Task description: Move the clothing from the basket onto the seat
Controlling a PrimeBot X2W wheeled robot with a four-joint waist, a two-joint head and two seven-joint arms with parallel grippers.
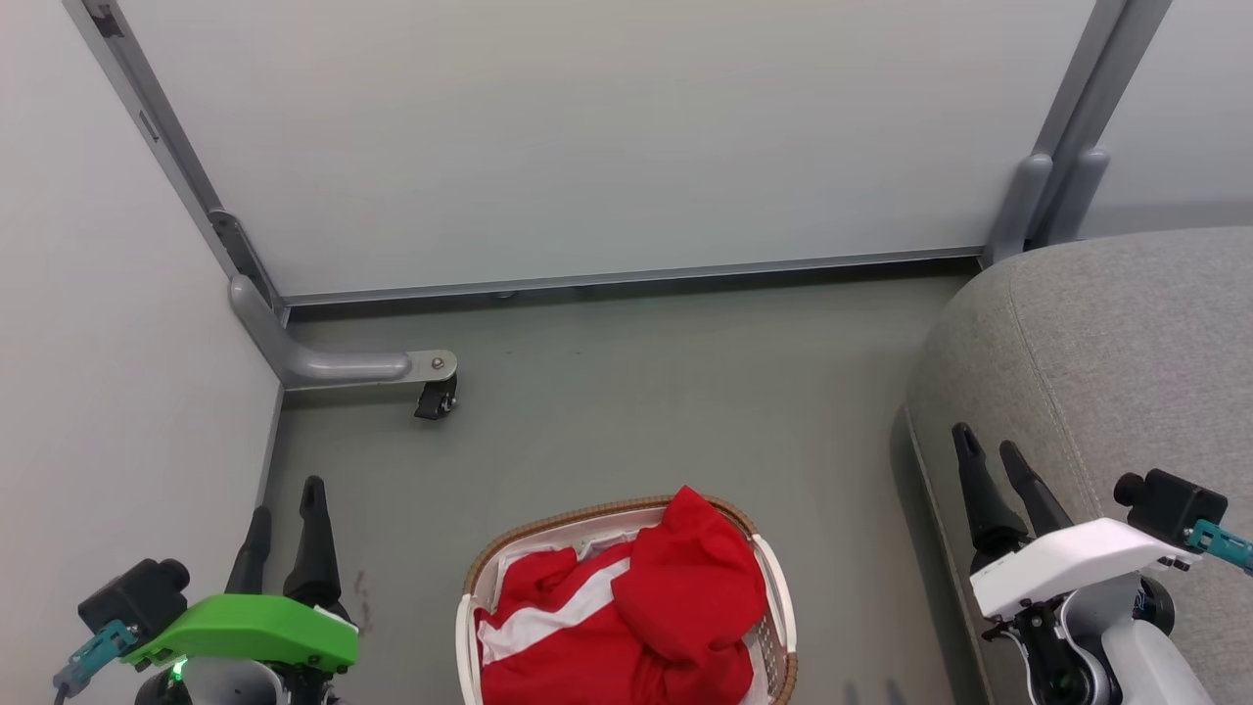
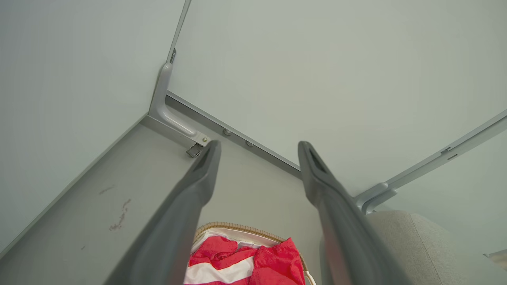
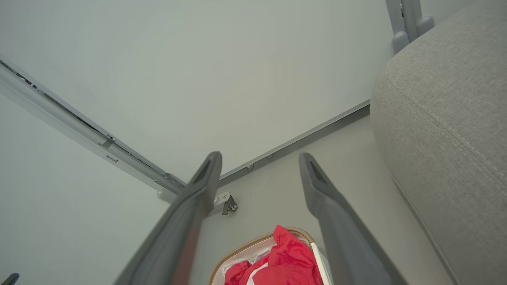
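grey floor (image 1: 636, 392): basket (image 1: 467, 632), clothing (image 1: 685, 597) peaking at its far rim.

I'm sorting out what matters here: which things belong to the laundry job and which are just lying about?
For the job: clothing, basket holding it, grey seat, left gripper and right gripper, both open and empty.
Just lying about: caster wheel, partition foot, floor marks.
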